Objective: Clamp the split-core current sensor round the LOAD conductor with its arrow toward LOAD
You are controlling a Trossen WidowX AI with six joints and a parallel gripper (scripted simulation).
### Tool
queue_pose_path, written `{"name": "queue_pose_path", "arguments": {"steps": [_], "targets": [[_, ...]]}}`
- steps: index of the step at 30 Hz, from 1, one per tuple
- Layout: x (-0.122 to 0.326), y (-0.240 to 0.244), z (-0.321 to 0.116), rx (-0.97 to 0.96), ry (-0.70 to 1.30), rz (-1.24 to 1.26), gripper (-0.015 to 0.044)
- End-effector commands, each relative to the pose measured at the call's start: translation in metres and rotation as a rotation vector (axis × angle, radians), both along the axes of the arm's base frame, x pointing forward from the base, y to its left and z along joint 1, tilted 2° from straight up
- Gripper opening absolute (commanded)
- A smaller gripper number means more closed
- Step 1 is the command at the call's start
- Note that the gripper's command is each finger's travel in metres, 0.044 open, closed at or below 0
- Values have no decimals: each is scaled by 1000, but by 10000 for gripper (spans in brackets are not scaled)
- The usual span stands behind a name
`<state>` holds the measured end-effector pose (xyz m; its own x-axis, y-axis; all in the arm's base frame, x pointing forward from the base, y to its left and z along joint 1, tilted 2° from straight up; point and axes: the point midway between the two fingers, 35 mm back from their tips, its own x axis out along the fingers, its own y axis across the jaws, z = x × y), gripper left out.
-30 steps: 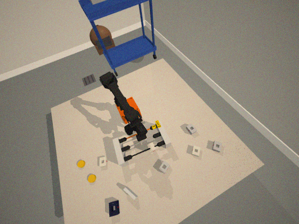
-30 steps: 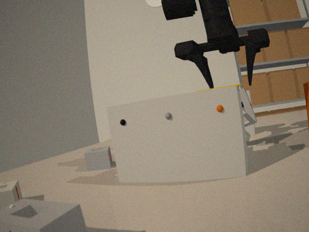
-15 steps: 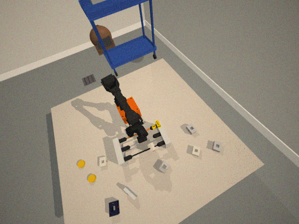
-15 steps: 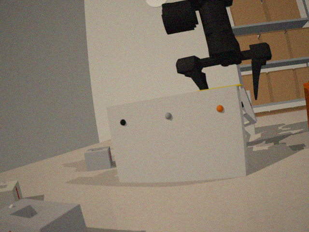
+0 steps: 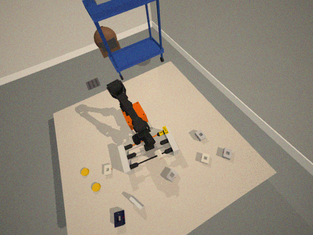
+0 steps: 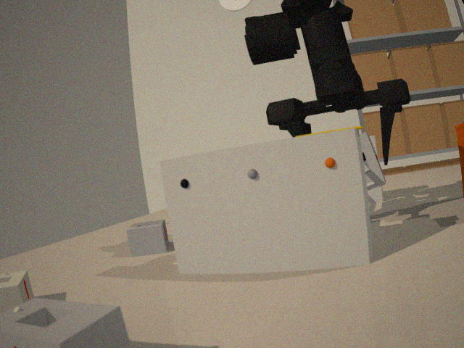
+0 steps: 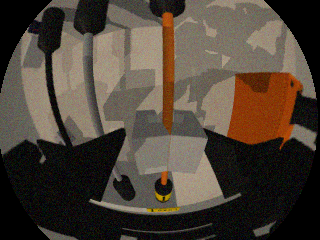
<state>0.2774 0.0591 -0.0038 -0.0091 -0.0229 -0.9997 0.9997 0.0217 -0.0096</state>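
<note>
The orange conductor runs between two white supports. Its yellow marker stands at one end; its lettering is not readable. The grey sensor sits round this conductor, its halves meeting at the middle in the wrist view. Whether it is latched cannot be told, and its arrow is not visible. My gripper is open and empty, one finger on each side of the sensor, with gaps. In the top view the arm hides the sensor.
Grey and black conductors run alongside. A white sensor is on the black one. Several other sensors, two yellow discs and a dark blue device stand around the supports.
</note>
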Motion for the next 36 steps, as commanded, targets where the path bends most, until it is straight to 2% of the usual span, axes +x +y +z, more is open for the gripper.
{"name": "queue_pose_path", "arguments": {"steps": [1,13,36], "targets": [[-3,-1,-10,-1,15,3,440],[-4,-1,-21,-1,15,3,440],[-2,-1,-17,-1,5,0,287]]}}
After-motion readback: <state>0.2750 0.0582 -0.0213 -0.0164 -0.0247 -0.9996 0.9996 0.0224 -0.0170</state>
